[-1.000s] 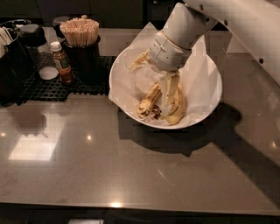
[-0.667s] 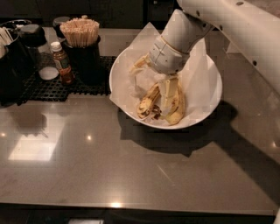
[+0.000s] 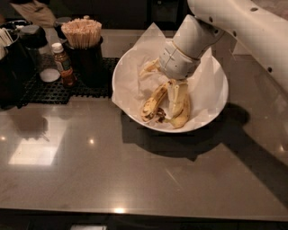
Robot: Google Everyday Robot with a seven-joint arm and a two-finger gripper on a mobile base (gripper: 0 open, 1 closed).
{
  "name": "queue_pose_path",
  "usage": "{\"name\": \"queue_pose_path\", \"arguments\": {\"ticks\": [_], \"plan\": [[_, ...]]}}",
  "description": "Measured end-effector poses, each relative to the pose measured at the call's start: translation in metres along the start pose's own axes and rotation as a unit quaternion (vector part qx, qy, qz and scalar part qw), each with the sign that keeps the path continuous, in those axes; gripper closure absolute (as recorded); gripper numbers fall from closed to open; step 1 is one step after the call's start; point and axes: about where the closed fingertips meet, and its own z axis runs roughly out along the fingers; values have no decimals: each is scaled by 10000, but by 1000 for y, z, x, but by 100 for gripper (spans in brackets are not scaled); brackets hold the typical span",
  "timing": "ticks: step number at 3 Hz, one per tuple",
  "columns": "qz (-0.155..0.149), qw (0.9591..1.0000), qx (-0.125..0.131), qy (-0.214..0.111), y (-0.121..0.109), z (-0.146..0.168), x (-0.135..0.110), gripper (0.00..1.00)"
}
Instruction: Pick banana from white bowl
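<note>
End effector (image 3: 174, 94), open and empty, sits inside the white bowl (image 3: 213, 110) above the speckled banana (image 3: 152, 104) at the bowl's front-left, so it risks seizing the adjacent cleaner banana (image 3: 183, 115) or paper liner (image 3: 135, 76) instead.

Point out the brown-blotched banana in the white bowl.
The stubby, brown-speckled yellow banana on the left, dark at its near end; the curved yellow banana beside it is cleaner. The gripper sits above both inside the round white bowl.

A glossy grey-brown counter (image 3: 112, 179) catches glints of light, with a dark wall (image 3: 126, 11) behind and a black mat (image 3: 45, 92) back left. The gripper (image 3: 173, 95) is down in the white bowl (image 3: 198, 126).
</note>
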Motion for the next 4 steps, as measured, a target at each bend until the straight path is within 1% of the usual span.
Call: {"name": "queue_pose_path", "arguments": {"ticks": [1, 2, 3, 4], "plan": [[33, 9990, 319, 306, 7, -25, -10, 23], [-132, 9962, 604, 614, 8, -53, -30, 32], [-336, 9953, 602, 680, -1, -58, -43, 44], [-483, 9963, 414, 572, -12, -48, -45, 39]]}}
